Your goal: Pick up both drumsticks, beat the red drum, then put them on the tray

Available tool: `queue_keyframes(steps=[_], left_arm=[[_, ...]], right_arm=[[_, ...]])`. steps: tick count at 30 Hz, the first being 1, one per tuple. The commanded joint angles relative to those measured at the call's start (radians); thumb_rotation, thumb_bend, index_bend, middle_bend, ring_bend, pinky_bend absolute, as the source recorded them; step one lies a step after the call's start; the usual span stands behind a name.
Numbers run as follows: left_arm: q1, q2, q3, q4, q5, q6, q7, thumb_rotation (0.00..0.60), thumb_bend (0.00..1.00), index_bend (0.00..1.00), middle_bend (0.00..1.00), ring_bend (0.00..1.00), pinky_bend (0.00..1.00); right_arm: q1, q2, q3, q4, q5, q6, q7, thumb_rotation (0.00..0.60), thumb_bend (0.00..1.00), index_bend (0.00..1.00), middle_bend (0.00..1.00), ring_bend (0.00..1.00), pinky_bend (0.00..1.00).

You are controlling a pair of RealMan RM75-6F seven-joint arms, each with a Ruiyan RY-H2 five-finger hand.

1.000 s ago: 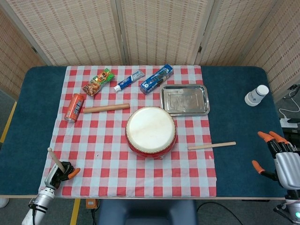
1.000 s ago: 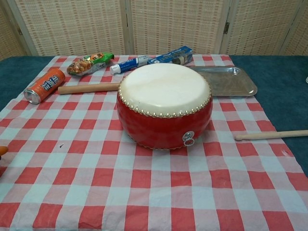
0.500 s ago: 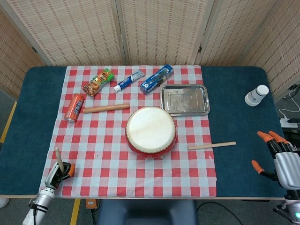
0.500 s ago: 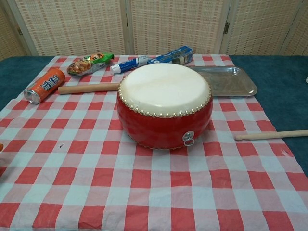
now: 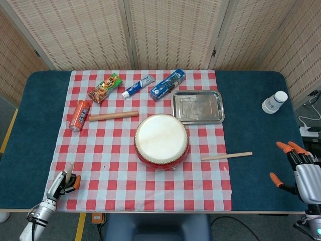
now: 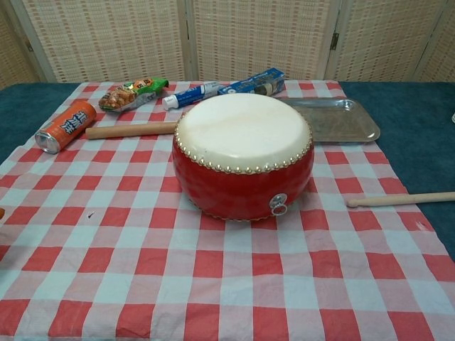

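Note:
The red drum [image 5: 161, 140] [image 6: 242, 156] with its pale skin stands mid-cloth. One thin drumstick [image 5: 226, 155] [image 6: 402, 199] lies on the cloth to the drum's right. My left hand [image 5: 59, 184] is at the near left corner of the cloth and grips a second thin drumstick [image 5: 70, 168], whose tip points up. My right hand [image 5: 300, 168] hovers off the near right table edge, fingers apart and holding nothing, well right of the lying stick. The steel tray [image 5: 197, 106] [image 6: 341, 121] sits behind the drum to the right.
A thicker wooden rod [image 5: 113, 116] [image 6: 131, 130] lies left of the drum, beside an orange can [image 5: 79, 115]. A snack bag [image 5: 104, 88], toothpaste tube [image 5: 137, 86] and blue box [image 5: 167, 84] line the back. A white bottle [image 5: 275, 102] stands far right.
My left hand has drawn back toward the near table edge, and its drumstick has swung more upright, showing shorter. The right hand and the lying stick have stayed put.

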Motion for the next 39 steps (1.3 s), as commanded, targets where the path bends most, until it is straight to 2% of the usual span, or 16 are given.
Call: queue_keyframes(steps=[1, 6, 11, 14, 16, 20, 26, 29, 34, 39], left_arm=[[-0.032, 0.09, 0.001, -0.082, 0.024, -0.003, 0.219, 0.6, 0.86, 1.0, 1.0, 1.0, 1.0], [-0.058, 0.179, -0.017, -0.181, 0.02, -0.015, 0.501, 0.6, 0.86, 1.0, 1.0, 1.0, 1.0], [-0.075, 0.254, -0.05, -0.266, 0.007, -0.005, 0.76, 0.6, 0.86, 1.0, 1.0, 1.0, 1.0], [-0.078, 0.275, -0.071, -0.299, -0.005, 0.011, 0.893, 0.6, 0.86, 1.0, 1.0, 1.0, 1.0], [-0.08, 0.287, -0.078, -0.319, -0.011, 0.016, 0.957, 0.6, 0.86, 1.0, 1.0, 1.0, 1.0], [-0.077, 0.298, -0.085, -0.351, -0.018, 0.026, 1.025, 0.6, 0.85, 1.0, 1.0, 1.0, 1.0], [-0.078, 0.304, -0.083, -0.37, -0.02, 0.025, 1.045, 0.6, 0.85, 1.0, 1.0, 1.0, 1.0], [-0.071, 0.305, -0.081, -0.374, -0.029, 0.025, 1.063, 0.6, 0.85, 1.0, 1.0, 1.0, 1.0], [-0.061, 0.309, -0.08, -0.38, -0.042, 0.031, 1.083, 0.6, 0.84, 1.0, 1.0, 1.0, 1.0], [-0.061, 0.314, -0.078, -0.388, -0.048, 0.023, 1.093, 0.6, 0.84, 1.0, 1.0, 1.0, 1.0]], right_arm=[[0.01, 0.018, -0.002, -0.026, 0.027, -0.037, 0.016, 0.6, 0.19, 0.17, 0.18, 0.05, 0.18], [0.038, 0.049, -0.001, -0.071, 0.091, -0.126, -0.01, 0.6, 0.19, 0.21, 0.18, 0.08, 0.23], [0.104, 0.062, 0.019, -0.125, 0.224, -0.277, -0.076, 0.6, 0.19, 0.31, 0.18, 0.11, 0.26], [0.165, 0.036, 0.039, -0.111, 0.272, -0.362, -0.121, 0.6, 0.19, 0.39, 0.18, 0.11, 0.26], [0.203, -0.015, 0.05, -0.071, 0.293, -0.395, -0.179, 0.6, 0.19, 0.44, 0.19, 0.11, 0.26], [0.286, -0.111, 0.062, 0.0, 0.358, -0.488, -0.298, 0.6, 0.19, 0.44, 0.19, 0.1, 0.23], [0.352, -0.197, 0.073, 0.082, 0.404, -0.56, -0.347, 0.6, 0.19, 0.42, 0.19, 0.08, 0.2], [0.416, -0.302, 0.068, 0.203, 0.429, -0.637, -0.393, 0.6, 0.19, 0.41, 0.19, 0.08, 0.2], [0.455, -0.41, 0.06, 0.345, 0.42, -0.648, -0.421, 0.6, 0.19, 0.42, 0.19, 0.07, 0.18], [0.47, -0.467, 0.047, 0.418, 0.417, -0.668, -0.414, 0.6, 0.19, 0.43, 0.19, 0.05, 0.16]])
